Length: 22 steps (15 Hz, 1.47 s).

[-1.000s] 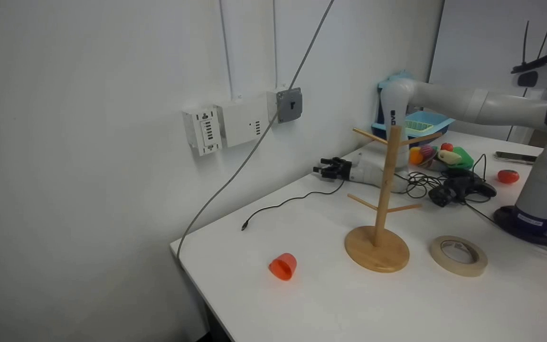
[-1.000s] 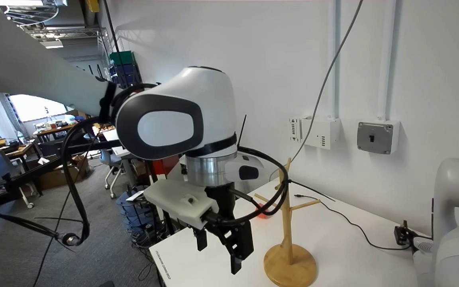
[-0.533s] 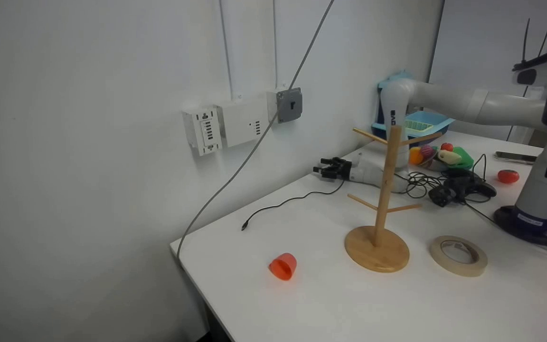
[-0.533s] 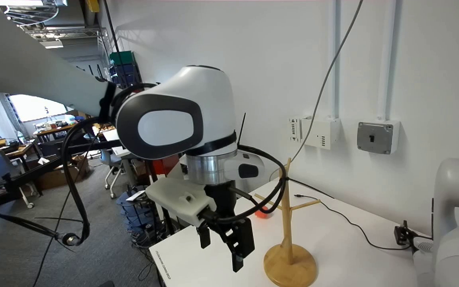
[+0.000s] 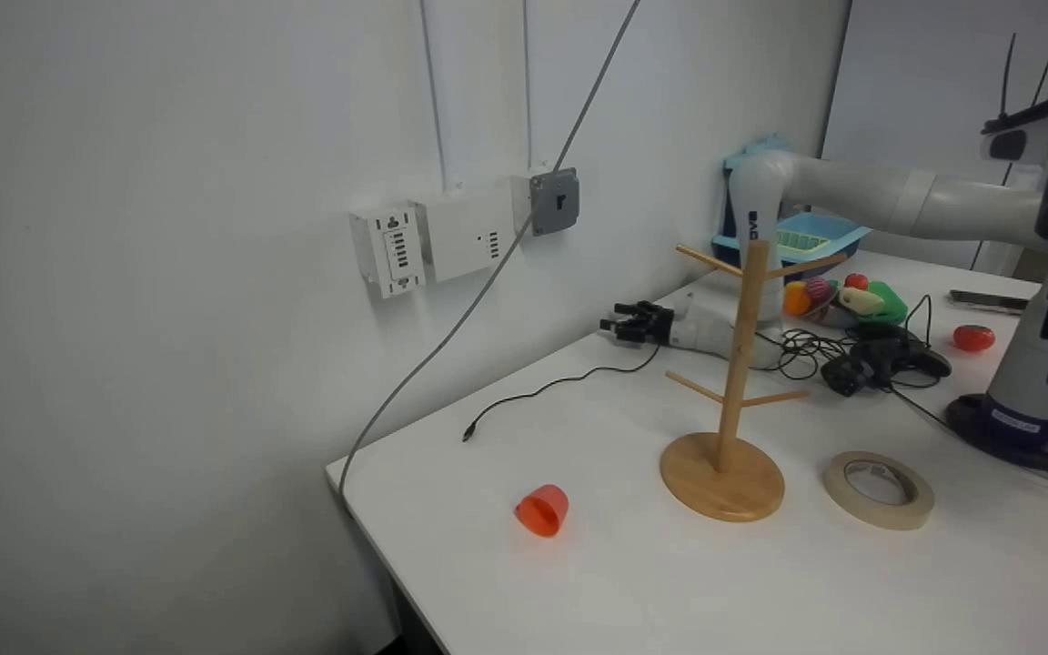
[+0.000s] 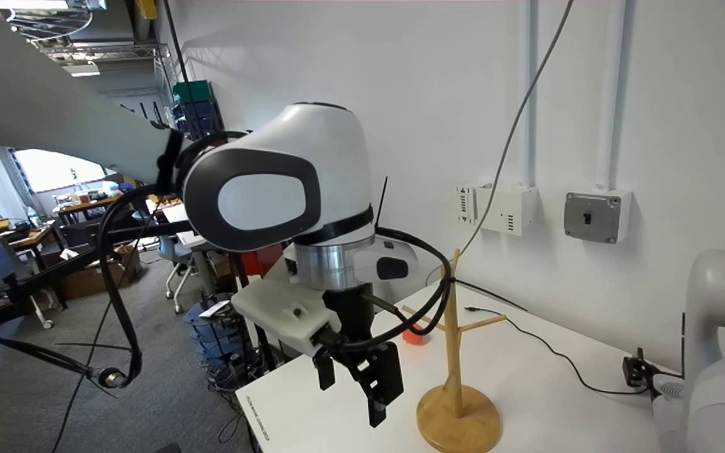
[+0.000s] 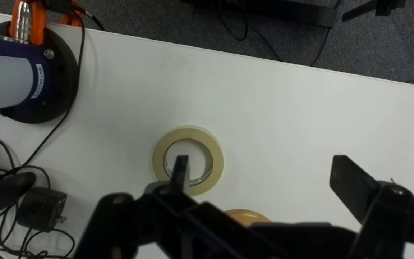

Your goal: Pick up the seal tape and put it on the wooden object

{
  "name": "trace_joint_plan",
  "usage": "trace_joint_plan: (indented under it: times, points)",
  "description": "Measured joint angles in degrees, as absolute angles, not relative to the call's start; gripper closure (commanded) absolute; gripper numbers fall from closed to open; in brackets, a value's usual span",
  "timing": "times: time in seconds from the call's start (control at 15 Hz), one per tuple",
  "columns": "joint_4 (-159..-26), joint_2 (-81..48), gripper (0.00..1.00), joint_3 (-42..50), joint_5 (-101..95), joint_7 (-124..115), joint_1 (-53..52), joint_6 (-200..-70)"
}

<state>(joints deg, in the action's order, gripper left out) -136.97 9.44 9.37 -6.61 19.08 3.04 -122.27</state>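
In the wrist view, the cream seal tape (image 7: 217, 158) lies flat on the smooth white table (image 7: 271, 108), ring face-on; near it the wooden mug tree (image 5: 740, 382) lends just a curved sliver of base, its pole and pegs showing in both exterior views. The gripper (image 6: 351, 402), fingers spread, sits a shade higher than a second ago!

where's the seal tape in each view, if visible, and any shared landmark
In an exterior view: seal tape at lower right.
In an exterior view: not visible, but the wooden stand is.
Wrist view: seal tape just below-left of centre.
Shared landmark: wooden stand, only part of its base in wrist view.
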Motion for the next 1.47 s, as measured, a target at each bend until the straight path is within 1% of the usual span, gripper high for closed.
trace_joint_plan:
  times: [0.2,0.53,0.93,1.47]
  points:
    - [-136.4,8.0,0.0,10.0,-6.8,18.2,4.2,-126.3]
    - [-133.0,-0.1,0.0,11.7,-7.4,18.3,8.1,-133.3]
    - [-132.0,-1.9,0.0,11.1,-7.4,18.3,8.3,-133.5]
    - [-134.5,-3.1,0.0,6.9,-7.5,16.5,7.1,-134.6]
